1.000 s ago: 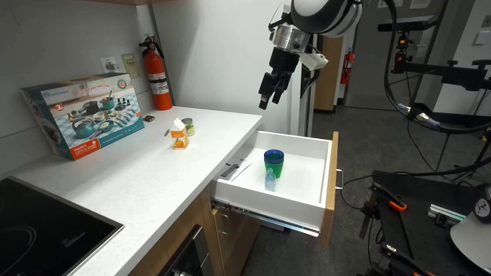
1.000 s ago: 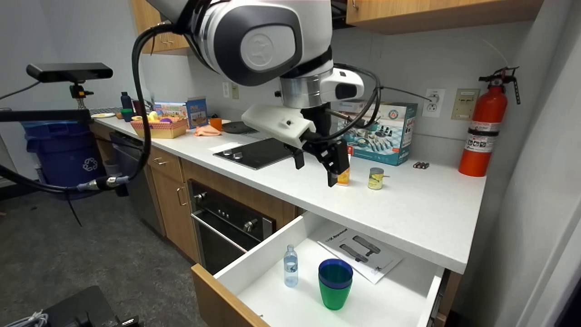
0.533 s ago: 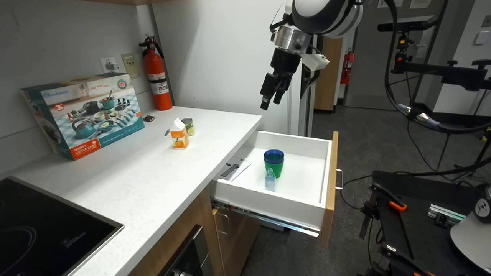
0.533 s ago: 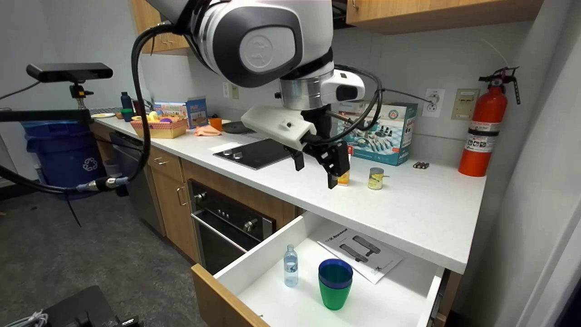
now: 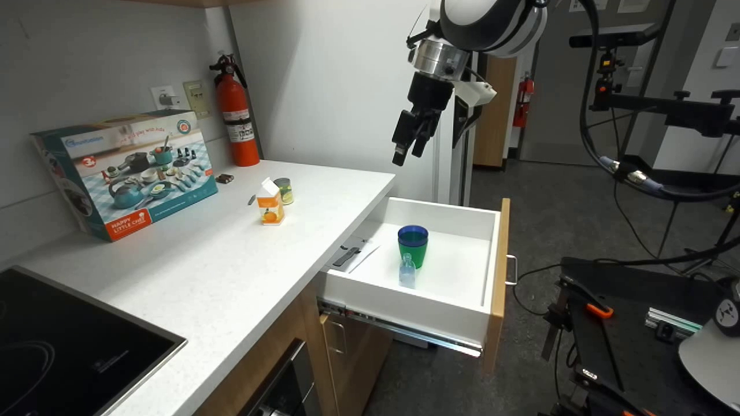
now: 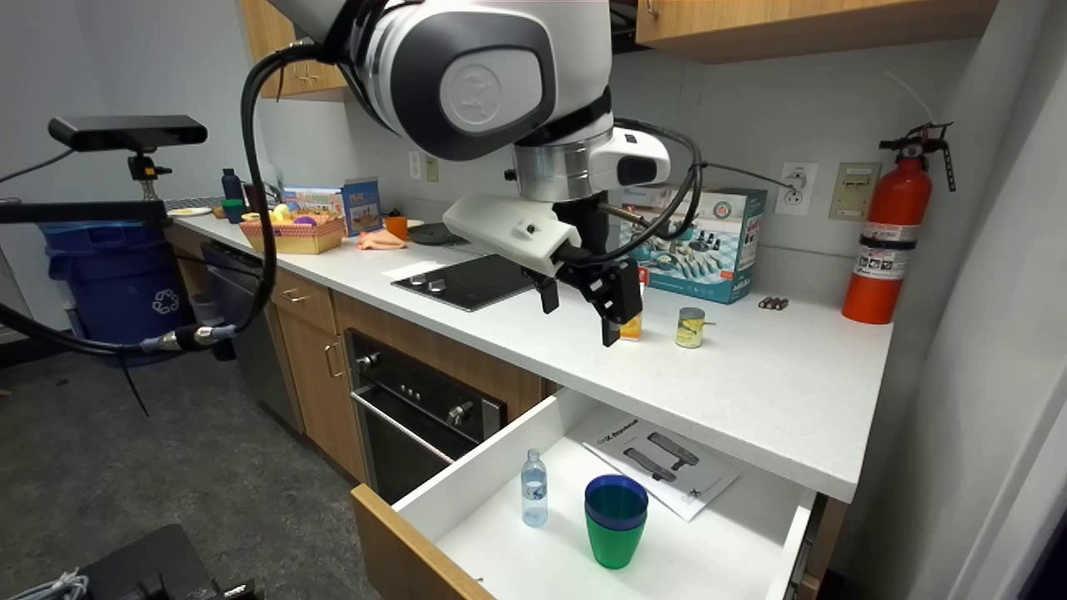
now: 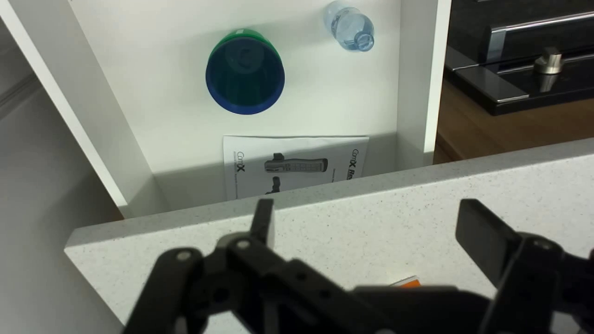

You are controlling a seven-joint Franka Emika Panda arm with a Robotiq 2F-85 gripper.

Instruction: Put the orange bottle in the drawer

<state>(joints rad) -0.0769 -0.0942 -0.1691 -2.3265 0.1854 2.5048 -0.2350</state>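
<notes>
The orange bottle looks like a small orange-and-white carton with a pale peaked top. It stands upright on the counter. In an exterior view it is partly hidden behind the gripper; in the wrist view only an orange and white corner shows above the gripper's body. The drawer is pulled out below the counter, with white inside walls and a wood-coloured front; it also shows in the wrist view. My gripper is open and empty, in the air above the drawer and counter edge; its fingers are wide apart.
In the drawer are a green cup with a blue rim, a small clear bottle and a paper leaflet. On the counter stand a small yellow can, a toy box and a fire extinguisher.
My gripper has shifted very slightly since one second ago and looks still over the last half second. The orange bottle, the drawer and its contents have not moved.
</notes>
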